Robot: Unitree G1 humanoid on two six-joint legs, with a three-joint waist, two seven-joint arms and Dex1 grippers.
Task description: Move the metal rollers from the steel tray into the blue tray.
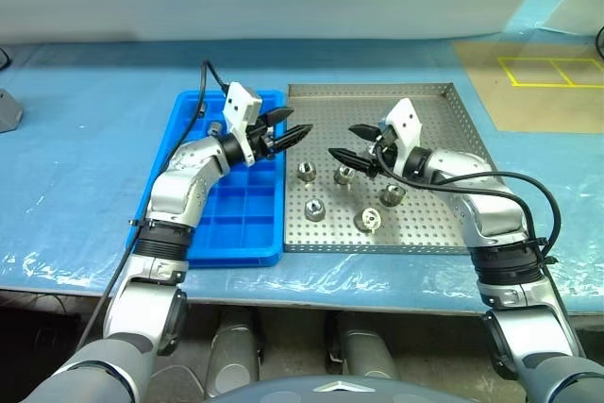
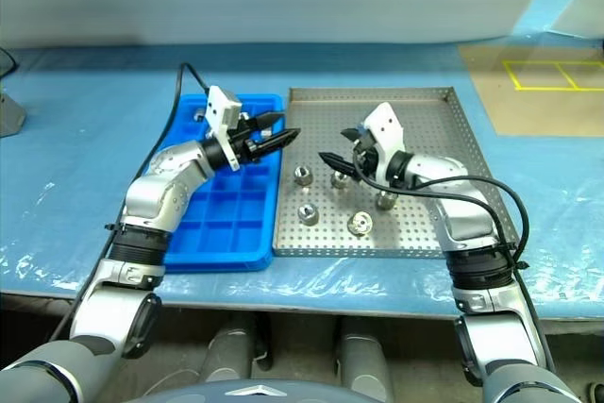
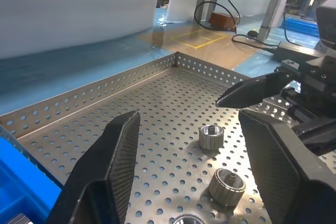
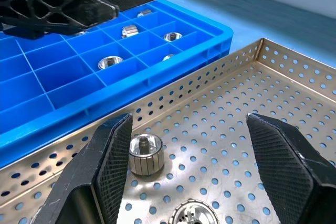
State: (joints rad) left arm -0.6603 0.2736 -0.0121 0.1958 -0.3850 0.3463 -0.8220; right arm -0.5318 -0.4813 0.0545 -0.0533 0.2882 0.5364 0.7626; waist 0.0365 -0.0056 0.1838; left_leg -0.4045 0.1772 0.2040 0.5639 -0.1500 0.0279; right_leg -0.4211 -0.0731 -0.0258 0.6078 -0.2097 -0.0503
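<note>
Several metal rollers stand on the steel tray (image 1: 429,233), among them one (image 1: 307,173) near its left rim and one (image 1: 366,220) toward the front. My left gripper (image 1: 291,124) hovers open and empty over the seam between the blue tray (image 1: 236,224) and the steel tray. Facing it, my right gripper (image 1: 342,140) hangs open and empty above the rollers. In the right wrist view a roller (image 4: 146,153) sits just beyond my left-hand fingertip (image 4: 118,135). Some rollers (image 4: 109,63) lie in the blue tray's compartments.
Both trays rest on a table under blue sheeting (image 1: 75,186). A brown board with yellow tape (image 1: 552,87) lies at the far right. A grey object (image 1: 8,109) sits at the left edge. Black cables trail from both wrists.
</note>
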